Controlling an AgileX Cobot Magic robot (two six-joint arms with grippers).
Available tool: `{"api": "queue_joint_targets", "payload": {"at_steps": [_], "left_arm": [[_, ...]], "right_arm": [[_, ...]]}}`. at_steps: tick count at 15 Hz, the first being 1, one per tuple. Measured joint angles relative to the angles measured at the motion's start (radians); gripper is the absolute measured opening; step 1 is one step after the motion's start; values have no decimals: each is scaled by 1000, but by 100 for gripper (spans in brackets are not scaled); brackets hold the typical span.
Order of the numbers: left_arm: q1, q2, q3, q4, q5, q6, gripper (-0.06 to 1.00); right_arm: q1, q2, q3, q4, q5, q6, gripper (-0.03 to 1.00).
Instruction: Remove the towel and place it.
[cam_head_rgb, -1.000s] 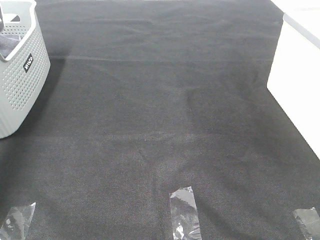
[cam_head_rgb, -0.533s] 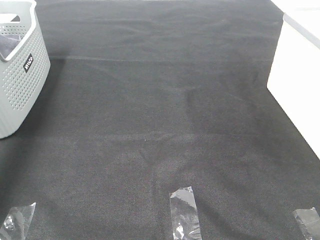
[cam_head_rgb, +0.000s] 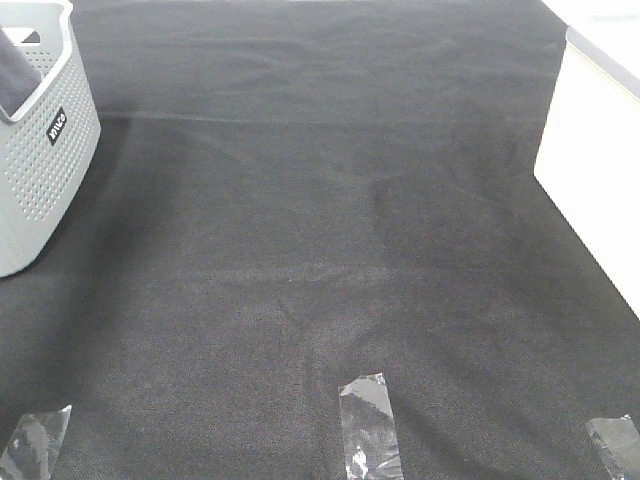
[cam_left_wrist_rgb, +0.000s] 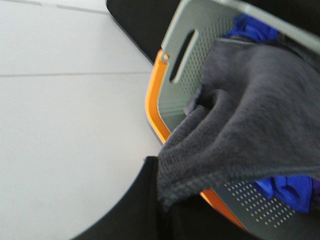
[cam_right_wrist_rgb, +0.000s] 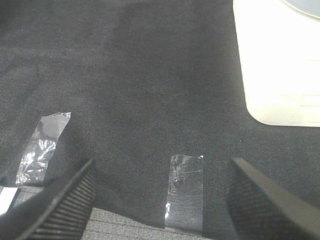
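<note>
A big black mat (cam_head_rgb: 320, 250) covers the whole table. Nothing lies on its wide middle part. At the right edge stands a white box (cam_head_rgb: 590, 150). At the far left corner stands a grey basket (cam_head_rgb: 45, 170) full of little holes, with an orange rim (cam_left_wrist_rgb: 152, 107) under its lip.

The towel (cam_left_wrist_rgb: 250, 125) is grey and fluffy. Most of it is in the basket, on top of some blue cloth (cam_left_wrist_rgb: 285, 187). One end is pulled up and held in the air. From the high camera only a dark bit of the towel (cam_head_rgb: 12, 75) shows at the basket top.

The left gripper (cam_left_wrist_rgb: 162, 205) is squeezed tight on the edge of the towel, well above the basket rim. The right gripper (cam_right_wrist_rgb: 160, 197) has its fingers spread wide and holds nothing. It hangs over the near edge of the mat.

Three small strips of clear tape (cam_head_rgb: 370, 425) stick to the near edge of the mat.

I think the job has only just begun. The towel is grabbed, but it is not out of the basket yet. It has to be lifted all the way out, carried over the mat and laid down there.
</note>
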Motion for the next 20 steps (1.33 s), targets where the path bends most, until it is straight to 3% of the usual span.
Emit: {"api": "queue_joint_targets", "payload": {"at_steps": [4,11,13,16,18,19,20], "left_arm": [[-99,-93,0,22,2,-25,0],[-271,-142,-1,27,84,-208,0],[-308,-143,-1,27,103,-235,0],[-372,-143,-1,27,107,-241,0],[-412,-143,-1,27,102,-245,0],[-442,-143,-1,27,61,-274,0],[-447,-143,-1,28,36,-295,0]], "right_arm": [[0,0,0,0,0,0,71],[0,19,0,-7,0,-4,71],[0,89,-8,29,-15,-55,71],[0,285,-22,321,-192,-315,71],[0,462,-24,626,-274,-605,71],[0,635,-24,905,-287,-897,71],[0,722,-24,1030,-287,-1021,71]]}}
